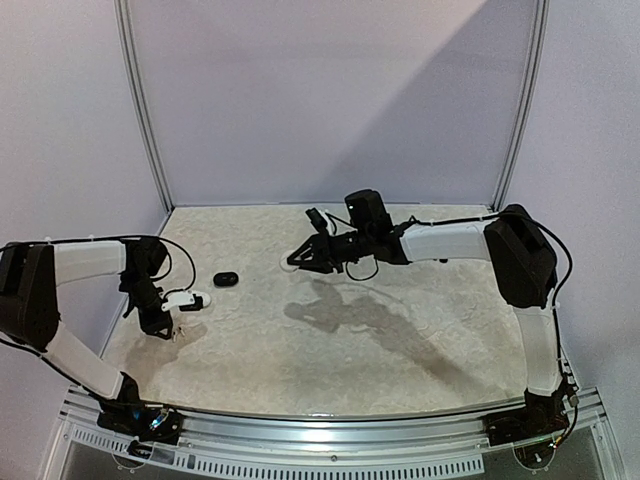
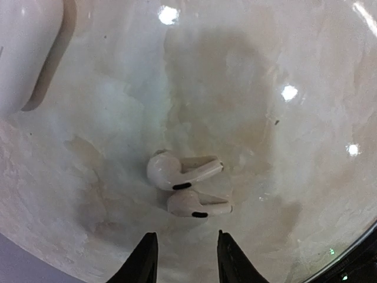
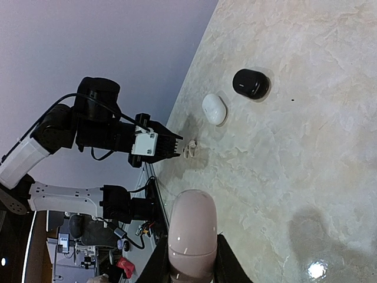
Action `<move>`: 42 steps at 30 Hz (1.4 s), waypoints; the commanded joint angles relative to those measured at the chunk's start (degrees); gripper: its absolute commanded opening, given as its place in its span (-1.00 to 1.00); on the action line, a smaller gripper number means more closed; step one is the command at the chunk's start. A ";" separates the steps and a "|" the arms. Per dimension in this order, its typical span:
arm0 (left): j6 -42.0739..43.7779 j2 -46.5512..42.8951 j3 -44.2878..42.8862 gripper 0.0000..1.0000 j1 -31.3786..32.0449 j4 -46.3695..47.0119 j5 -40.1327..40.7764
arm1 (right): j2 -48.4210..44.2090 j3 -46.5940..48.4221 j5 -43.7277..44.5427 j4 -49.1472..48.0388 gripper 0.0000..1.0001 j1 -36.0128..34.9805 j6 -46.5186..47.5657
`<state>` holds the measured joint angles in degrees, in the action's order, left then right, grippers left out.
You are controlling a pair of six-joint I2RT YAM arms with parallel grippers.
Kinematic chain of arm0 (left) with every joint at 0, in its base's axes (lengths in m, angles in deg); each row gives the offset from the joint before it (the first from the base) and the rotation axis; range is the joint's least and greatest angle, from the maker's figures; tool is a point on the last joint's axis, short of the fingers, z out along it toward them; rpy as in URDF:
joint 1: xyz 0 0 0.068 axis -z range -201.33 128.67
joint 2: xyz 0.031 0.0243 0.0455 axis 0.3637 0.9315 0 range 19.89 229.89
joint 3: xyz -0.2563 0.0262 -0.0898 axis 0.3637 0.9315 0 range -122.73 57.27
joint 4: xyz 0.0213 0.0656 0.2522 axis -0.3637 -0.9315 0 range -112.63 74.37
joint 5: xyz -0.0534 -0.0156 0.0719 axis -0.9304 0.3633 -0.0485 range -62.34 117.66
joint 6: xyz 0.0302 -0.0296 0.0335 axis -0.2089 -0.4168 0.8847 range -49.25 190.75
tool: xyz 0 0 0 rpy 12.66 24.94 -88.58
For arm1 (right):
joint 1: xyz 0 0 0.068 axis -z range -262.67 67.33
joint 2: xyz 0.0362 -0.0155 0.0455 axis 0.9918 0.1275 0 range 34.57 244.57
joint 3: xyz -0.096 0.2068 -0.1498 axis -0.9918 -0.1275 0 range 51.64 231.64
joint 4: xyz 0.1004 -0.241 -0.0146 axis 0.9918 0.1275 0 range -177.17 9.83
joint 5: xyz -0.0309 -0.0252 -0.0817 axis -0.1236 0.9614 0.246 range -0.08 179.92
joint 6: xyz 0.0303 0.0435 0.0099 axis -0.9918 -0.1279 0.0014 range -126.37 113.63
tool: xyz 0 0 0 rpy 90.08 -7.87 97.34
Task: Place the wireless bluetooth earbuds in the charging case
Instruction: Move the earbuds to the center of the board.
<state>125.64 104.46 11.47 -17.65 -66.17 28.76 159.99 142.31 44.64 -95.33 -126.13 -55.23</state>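
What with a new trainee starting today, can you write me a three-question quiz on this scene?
1. True or false: the right gripper holds a case.
2. What lies just ahead of the left gripper? A) two white earbuds B) a pair of black earbuds C) a screwdriver
3. How many cases lie loose on the table, and in what colours?

Key
1. True: it sits between the fingers.
2. A
3. Two: a white case and a black case.
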 commanded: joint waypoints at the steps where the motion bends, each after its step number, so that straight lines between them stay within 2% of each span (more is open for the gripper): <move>1: 1.86 2.18 2.24 -0.31 -0.61 5.18 1.26 | -1.95 -0.59 0.42 0.17 -1.00 0.33 0.97; 9: -0.81 7.48 1.63 -0.38 -0.52 10.31 1.28 | -2.41 -0.93 0.54 0.60 -1.00 0.67 1.15; 14: -1.00 7.50 1.17 -0.39 0.01 11.31 -0.65 | -2.64 -0.96 0.54 0.87 -1.00 0.92 1.29; 26: 4.01 7.86 1.63 -0.49 4.58 14.49 -5.72 | -2.80 -0.54 0.13 1.19 -1.00 1.35 1.04; 28: 4.92 8.01 1.89 -0.50 5.52 14.89 -5.56 | -3.05 -0.75 0.17 1.26 -1.00 1.36 1.13; 35: 5.87 9.90 1.24 -0.75 11.55 15.29 -3.89 | -3.43 -0.92 0.26 1.31 -1.00 1.44 1.23; 42: 7.41 14.45 0.09 -0.78 16.56 15.36 2.59 | -4.57 -2.28 0.62 0.80 -1.00 1.63 1.31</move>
<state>131.59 112.66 9.17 -4.49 -53.21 29.42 158.66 141.07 44.64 -94.43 -125.15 -54.91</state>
